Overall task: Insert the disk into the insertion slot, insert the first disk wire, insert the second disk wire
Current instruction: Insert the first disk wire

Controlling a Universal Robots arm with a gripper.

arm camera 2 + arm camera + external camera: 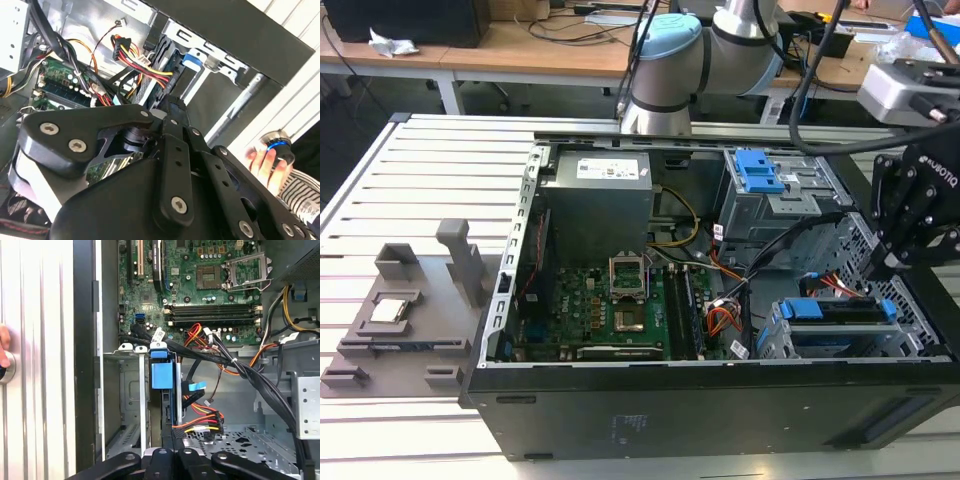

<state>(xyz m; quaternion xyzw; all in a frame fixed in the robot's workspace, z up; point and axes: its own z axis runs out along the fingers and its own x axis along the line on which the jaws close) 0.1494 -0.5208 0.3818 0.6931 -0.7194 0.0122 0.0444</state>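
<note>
**Claw over the drive bay, disk seated in its slot**

Exterior view: an open black computer case [620, 410] lies on a slatted metal table [400, 180]. The arm [670, 60] stands at 12 o'clock of the case and bends over toward its 3 o'clock side. The black claw [880, 268] points down over the 4 o'clock corner. There the disk [835, 312], with blue plastic at both ends, sits in the slot [840, 345], a low cage of silver sheet metal. A taller grey cage [760, 170] with a blue latch stands at 1 o'clock. A green circuit board [610, 310] covers the middle.

First wrist view adds:
- The disk is seen edge-on, with the blue tab [162, 372] of its carrier at the far end.
- A red, yellow and black wire bundle [197, 422] ends in a black plug just beside the claw [174, 456]. Contact cannot be told.

Second wrist view adds:
- A hand [262, 162] in a striped sleeve [300, 192] rests at a round knob [277, 142] with a blue ring.
- The claw's links are matte black, jointed and studded with silver screw heads.

Claw opening: shut; cannot tell whether it has hold of anything.
</note>
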